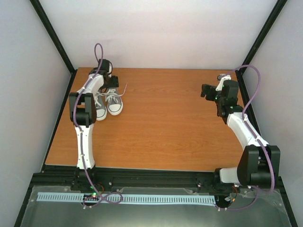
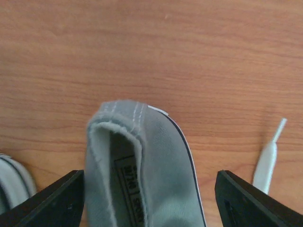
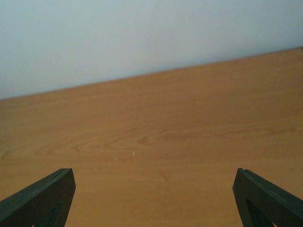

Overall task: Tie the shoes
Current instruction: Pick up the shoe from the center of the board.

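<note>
The shoes (image 1: 108,103) sit side by side at the counter's (image 1: 165,127) far left. Left jaws, spread wide, straddle one heel (image 2: 142,175). Closing here would likely grab canvas and drag the shoe, missing the lace (image 2: 266,163). Right jaws gape, well apart.

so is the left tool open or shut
Open: the left tool has its fingers wide apart, either side of the heel of the grey shoe.

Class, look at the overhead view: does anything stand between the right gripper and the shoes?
Nothing visible does: only table surface separates the right gripper from the shoes. The left gripper, open, is over one heel.
</note>
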`<act>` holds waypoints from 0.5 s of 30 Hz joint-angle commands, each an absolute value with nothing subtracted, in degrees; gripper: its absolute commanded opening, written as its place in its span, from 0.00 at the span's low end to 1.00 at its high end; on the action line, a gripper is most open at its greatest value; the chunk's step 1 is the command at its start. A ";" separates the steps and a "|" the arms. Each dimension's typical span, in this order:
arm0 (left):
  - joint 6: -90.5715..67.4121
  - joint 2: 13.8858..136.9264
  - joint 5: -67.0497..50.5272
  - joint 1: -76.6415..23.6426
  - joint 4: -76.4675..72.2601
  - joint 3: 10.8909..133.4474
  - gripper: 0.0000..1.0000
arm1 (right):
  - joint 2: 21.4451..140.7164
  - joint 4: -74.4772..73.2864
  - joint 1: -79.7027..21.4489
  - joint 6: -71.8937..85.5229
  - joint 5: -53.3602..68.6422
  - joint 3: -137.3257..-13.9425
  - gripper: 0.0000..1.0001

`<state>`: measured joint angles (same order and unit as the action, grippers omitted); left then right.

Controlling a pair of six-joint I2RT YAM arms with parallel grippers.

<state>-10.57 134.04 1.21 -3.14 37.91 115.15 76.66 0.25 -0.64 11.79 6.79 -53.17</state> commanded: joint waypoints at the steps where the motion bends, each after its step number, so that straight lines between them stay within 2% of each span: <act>1: -14.65 137.59 3.13 -4.22 42.63 122.59 0.72 | 77.20 -5.80 -1.15 10.94 8.73 -53.90 0.93; 2: -15.24 138.34 3.93 -4.22 42.44 123.20 0.66 | 76.99 -6.15 -1.22 10.83 9.05 -53.70 0.93; 3: -15.72 138.88 4.58 -4.24 42.07 123.37 0.55 | 76.66 -6.43 -1.23 10.81 9.26 -53.42 0.93; 5: -16.39 139.31 4.65 -4.27 41.67 123.49 0.18 | 75.45 -6.88 -1.23 10.88 9.26 -52.58 0.93; 6: -16.68 139.01 3.65 -4.35 41.71 123.38 0.10 | 74.65 -7.12 -1.23 10.87 9.24 -52.23 0.93; 9: -18.73 135.12 -4.31 -5.16 41.23 121.25 0.01 | 71.96 -7.46 -1.25 10.74 8.75 -51.24 0.93; 12: -22.66 128.67 -11.78 -7.11 39.27 118.18 0.01 | 69.76 -7.92 -1.23 10.41 8.02 -50.89 0.93; 15: -27.08 123.35 -13.95 -9.97 41.32 117.76 0.01 | 68.45 -9.00 -1.23 10.37 8.50 -51.47 0.94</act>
